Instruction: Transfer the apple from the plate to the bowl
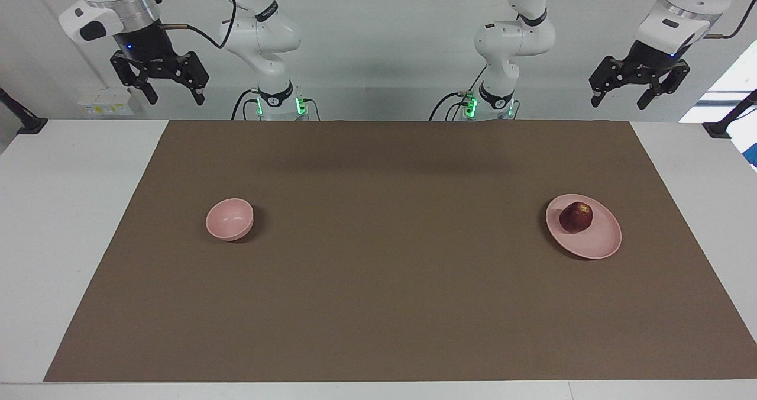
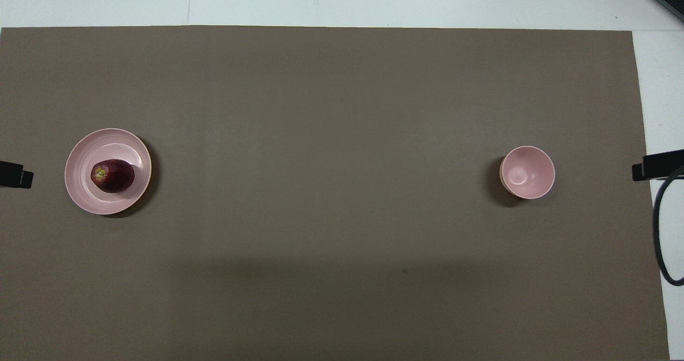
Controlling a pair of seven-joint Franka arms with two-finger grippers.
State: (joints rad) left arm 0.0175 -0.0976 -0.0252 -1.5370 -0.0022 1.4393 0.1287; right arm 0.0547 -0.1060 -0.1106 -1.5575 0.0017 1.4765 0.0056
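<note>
The dark red apple (image 1: 576, 217) lies on the flat pink plate (image 1: 597, 243) toward the left arm's end of the table. In the overhead view the apple (image 2: 113, 175) sits on the plate (image 2: 88, 195) with its yellowish patch up. The small deep pink bowl (image 1: 229, 219) stands empty toward the right arm's end; it also shows in the overhead view (image 2: 527, 172). My left gripper (image 1: 618, 101) hangs open and empty high over the plate's end of the table. My right gripper (image 1: 176, 98) hangs open and empty at the same height at its own end.
A brown mat (image 1: 378, 270) covers most of the white table (image 1: 59, 210). Only the grippers' tips show at the side edges of the overhead view: the left gripper's tip (image 2: 16, 174) and the right gripper's tip (image 2: 657, 164). A black cable (image 2: 662, 233) loops by the right one.
</note>
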